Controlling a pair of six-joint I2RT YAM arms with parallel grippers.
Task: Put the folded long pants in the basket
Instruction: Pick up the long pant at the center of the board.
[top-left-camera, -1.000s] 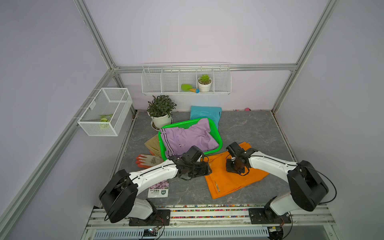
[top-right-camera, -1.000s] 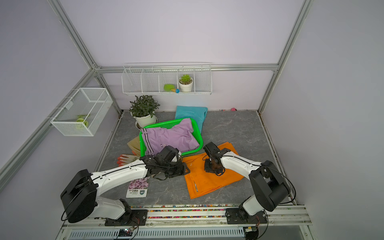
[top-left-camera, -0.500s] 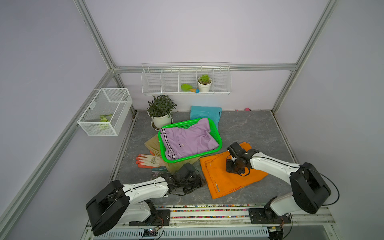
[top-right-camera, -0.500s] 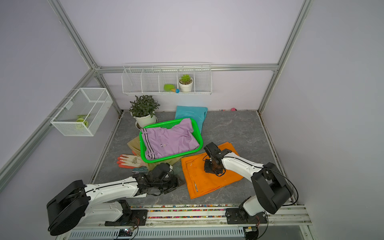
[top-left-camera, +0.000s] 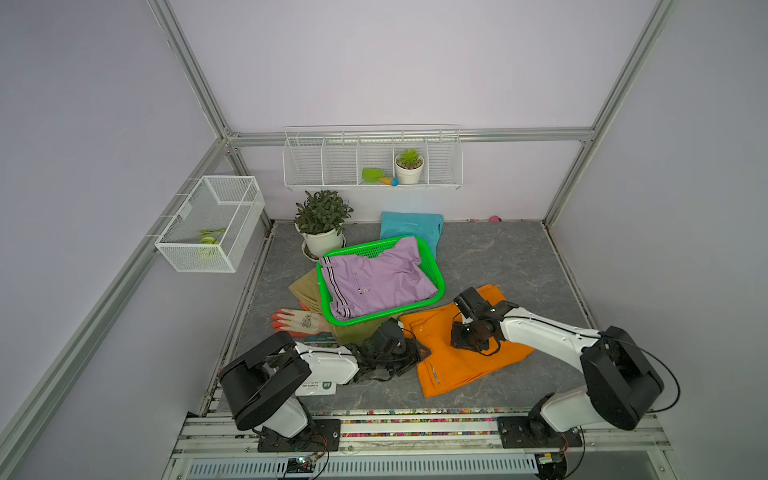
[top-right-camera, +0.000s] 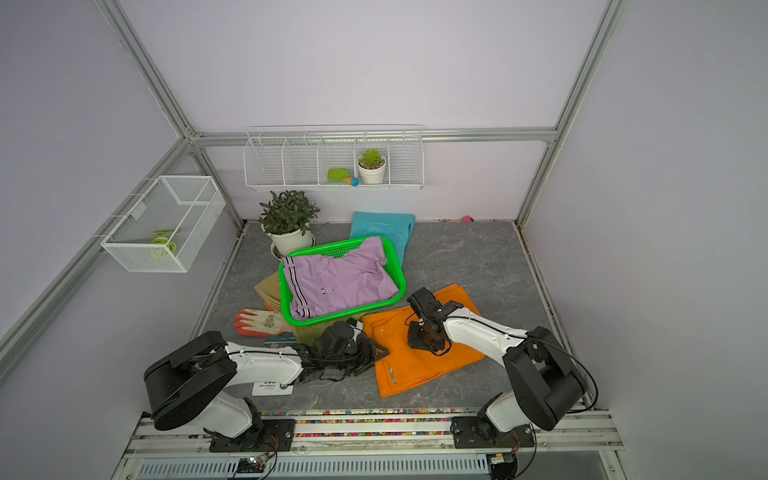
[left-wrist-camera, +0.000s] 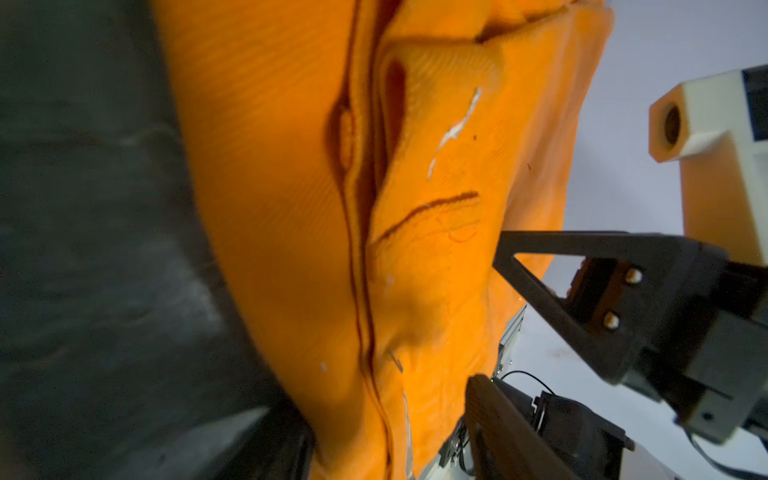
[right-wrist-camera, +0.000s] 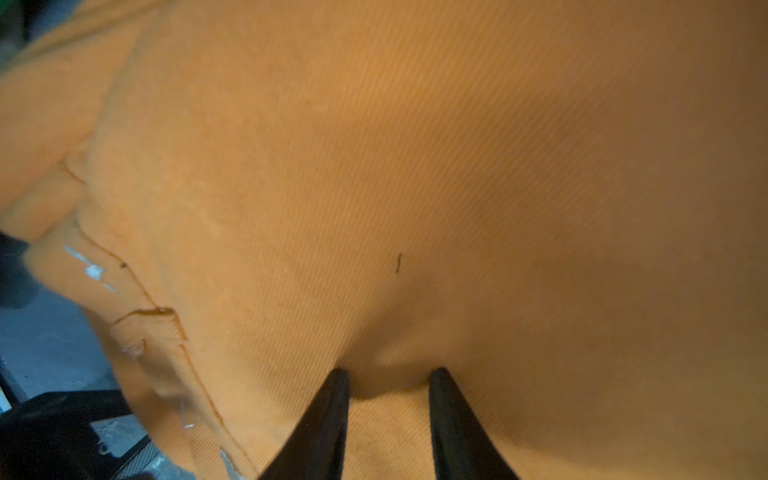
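The orange pants (top-left-camera: 465, 361) (top-right-camera: 415, 353) lie folded on the grey floor, in front of the green basket (top-left-camera: 434, 266) (top-right-camera: 400, 270). Lilac pants (top-left-camera: 374, 282) fill the basket. My left gripper (top-left-camera: 415, 355) (left-wrist-camera: 374, 424) lies low at the orange pants' left edge, closing on that edge (left-wrist-camera: 291, 208). My right gripper (top-left-camera: 469, 338) (right-wrist-camera: 388, 374) points down onto the middle of the orange pants (right-wrist-camera: 415, 166), its jaws part open. Turquoise pants (top-left-camera: 411, 226) lie behind the basket. Khaki pants (top-left-camera: 303, 286) stick out from under the basket's left side.
An orange-fingered glove (top-left-camera: 299, 322) lies left of the basket's near corner. A potted plant (top-left-camera: 322, 224) stands at the back left. A printed card (top-left-camera: 318, 387) lies under the left arm. White wire baskets (top-left-camera: 210, 224) hang on the walls.
The left arm has drawn back from the basket's front, dropped low and come in against the orange pants' left edge, its jaws narrowing. The orange pants have stayed in place. The right gripper has stayed put.
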